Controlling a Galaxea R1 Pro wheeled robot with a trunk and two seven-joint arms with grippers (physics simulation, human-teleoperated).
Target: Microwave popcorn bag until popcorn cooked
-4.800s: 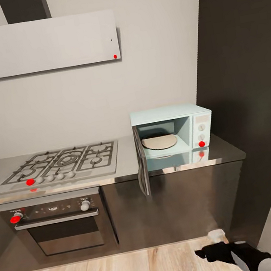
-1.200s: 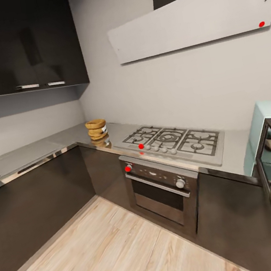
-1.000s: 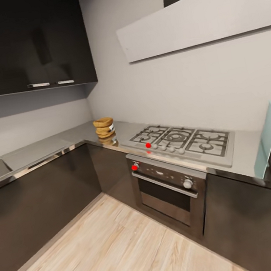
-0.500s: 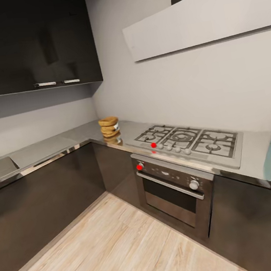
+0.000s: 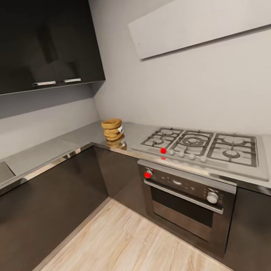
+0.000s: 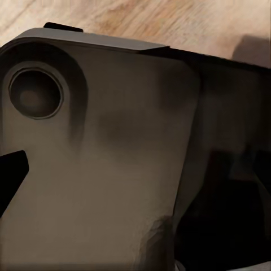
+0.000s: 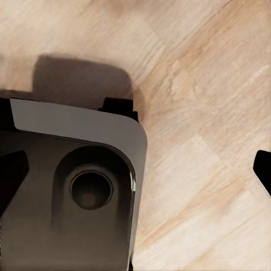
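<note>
A grey robot base (image 7: 73,186) casts its shadow over the wooden floor (image 7: 209,130).

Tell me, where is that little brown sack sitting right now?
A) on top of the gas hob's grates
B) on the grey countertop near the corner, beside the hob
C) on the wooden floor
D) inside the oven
B: in the head view the popcorn bag stands on the countertop near the corner, apart from the gas hob, with its reflection showing in the glossy surface below it.

A kitchen: gas hob (image 5: 201,146), built-in oven (image 5: 187,197).
</note>
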